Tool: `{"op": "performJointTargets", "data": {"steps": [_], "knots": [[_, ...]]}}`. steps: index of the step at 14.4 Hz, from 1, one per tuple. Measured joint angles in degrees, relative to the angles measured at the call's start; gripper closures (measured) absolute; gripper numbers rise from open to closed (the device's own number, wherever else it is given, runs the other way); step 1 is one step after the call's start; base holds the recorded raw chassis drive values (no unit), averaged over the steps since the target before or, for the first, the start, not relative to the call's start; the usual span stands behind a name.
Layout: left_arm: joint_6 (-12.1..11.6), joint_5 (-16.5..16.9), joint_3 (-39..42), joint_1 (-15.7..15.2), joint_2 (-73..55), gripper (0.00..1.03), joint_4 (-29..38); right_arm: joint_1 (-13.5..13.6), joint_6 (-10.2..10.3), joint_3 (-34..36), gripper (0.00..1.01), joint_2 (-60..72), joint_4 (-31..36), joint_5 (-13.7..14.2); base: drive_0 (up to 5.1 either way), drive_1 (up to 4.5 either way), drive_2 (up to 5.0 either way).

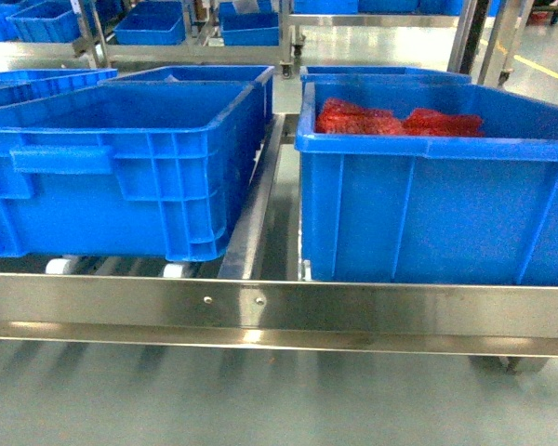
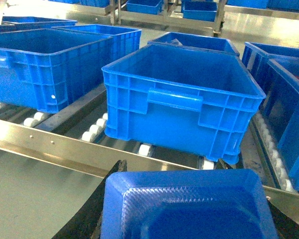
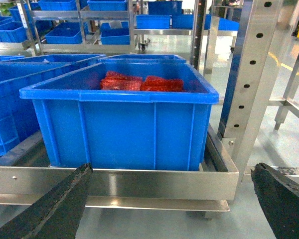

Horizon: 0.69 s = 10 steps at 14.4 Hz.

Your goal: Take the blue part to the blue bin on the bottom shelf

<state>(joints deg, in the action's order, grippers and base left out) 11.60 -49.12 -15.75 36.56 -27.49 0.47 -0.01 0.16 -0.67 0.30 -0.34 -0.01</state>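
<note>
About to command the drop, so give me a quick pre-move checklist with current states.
1. Blue part held by left end effector: ok.
2. Target blue bin looks empty: ok.
3. Part above bin opening: not ok, it sits short of the bottom shelf front rail.
4. Right end effector open, holding nothing: ok.
5. Bin with red parts is not the target: ok.

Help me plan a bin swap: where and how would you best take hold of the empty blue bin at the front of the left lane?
Probably by the raised bar handle on the empty blue bin, coming from the front over the steel front rail. The handle stands proud of the ribbed wall, and neighbouring bins crowd both flanks. The right end effector is open; the left holds the blue part.
</note>
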Motion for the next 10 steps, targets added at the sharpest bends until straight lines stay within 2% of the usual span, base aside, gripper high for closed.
{"op": "performJointTargets", "data": {"steps": [5,10], "knots": [[0.0,0.1,0.0,0.0,0.0,0.6,0.0,0.0,0.0,0.0,0.03,0.0,0.0,0.0,0.0,0.0,0.0],[0.0,0.1,0.0,0.0,0.1,0.6,0.2,0.0,0.0,0.0,0.03,0.0,0.1,0.0,0.0,4.28,-4.3]]}}
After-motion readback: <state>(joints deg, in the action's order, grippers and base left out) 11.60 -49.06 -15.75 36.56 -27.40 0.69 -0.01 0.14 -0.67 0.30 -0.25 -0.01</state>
